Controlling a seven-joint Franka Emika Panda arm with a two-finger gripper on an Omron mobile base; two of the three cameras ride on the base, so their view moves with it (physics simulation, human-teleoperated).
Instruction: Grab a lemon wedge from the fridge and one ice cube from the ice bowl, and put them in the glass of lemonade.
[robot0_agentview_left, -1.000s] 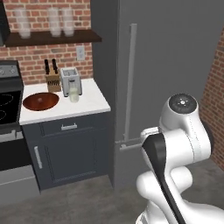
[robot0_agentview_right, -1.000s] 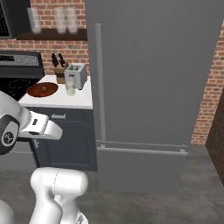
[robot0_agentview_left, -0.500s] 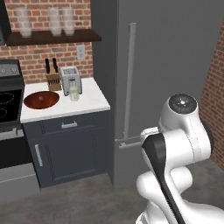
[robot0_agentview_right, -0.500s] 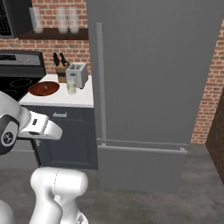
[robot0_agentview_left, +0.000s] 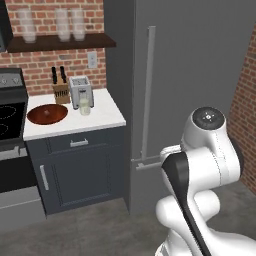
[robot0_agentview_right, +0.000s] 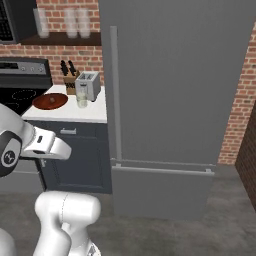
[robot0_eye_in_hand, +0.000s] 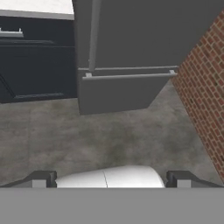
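You had gripper (robot0_eye_in_hand: 109, 178) high over floor, jaws spread wide, nothing between them. Ahead stood fridge (robot0_eye_in_hand: 127, 43), door closed, bar handle (robot0_agentview_right: 114, 95) upright at its left edge. Farther left, on white counter (robot0_agentview_left: 107, 117): glass of lemonade (robot0_agentview_left: 85, 106) just before toaster (robot0_agentview_left: 79, 91), ice bowl (robot0_agentview_left: 47, 113) beside it. Lemon wedge, ice cube: you could not make them out.

fridge (robot0_agentview_right: 175, 90) dark grey, door shut, well ahead of fingers. Ice bowl (robot0_agentview_left: 47, 114) reddish-brown on counter; lemonade glass (robot0_agentview_left: 85, 106) upright beside it, far from fingers.
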